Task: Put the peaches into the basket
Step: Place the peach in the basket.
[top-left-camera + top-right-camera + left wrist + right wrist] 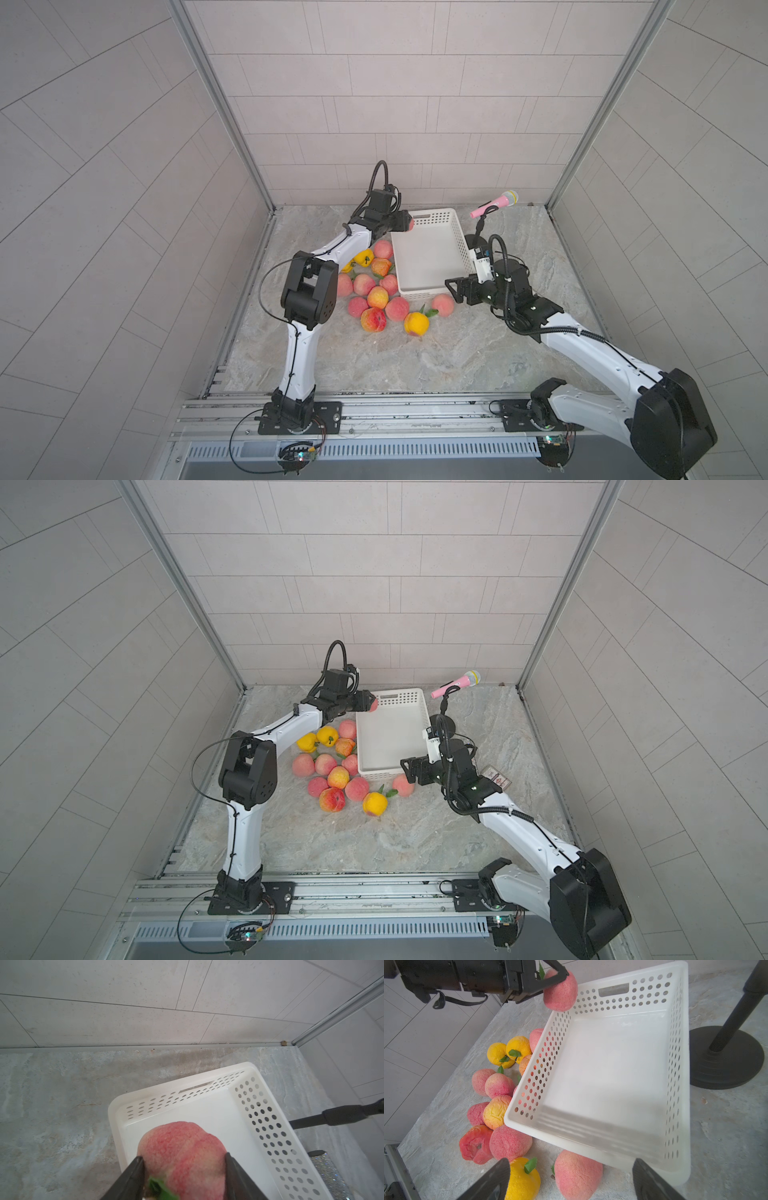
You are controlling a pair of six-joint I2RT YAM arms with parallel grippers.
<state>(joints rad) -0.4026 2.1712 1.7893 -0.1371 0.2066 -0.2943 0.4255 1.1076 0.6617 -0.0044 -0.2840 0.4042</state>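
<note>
Two matching arms on show: the left arm (pixel 301 357) and the right arm (pixel 582 353) wear glossy white shells on the long links, with chunky matte-black joint housings (pixel 309 291) between. Black corrugated hose (pixel 565 331) runs along them, a thin black wire (pixel 261 291) arcs off the elbow, and black base plates (pixel 328 409) carry silver screws. On the right gripper (pixel 571 1160), the fingers (pixel 494 1180) are dark grey and finely textured.

Both top views look steeply down on the whole scene; both wrist cameras closely share the basket (pixel 612 1074).
</note>
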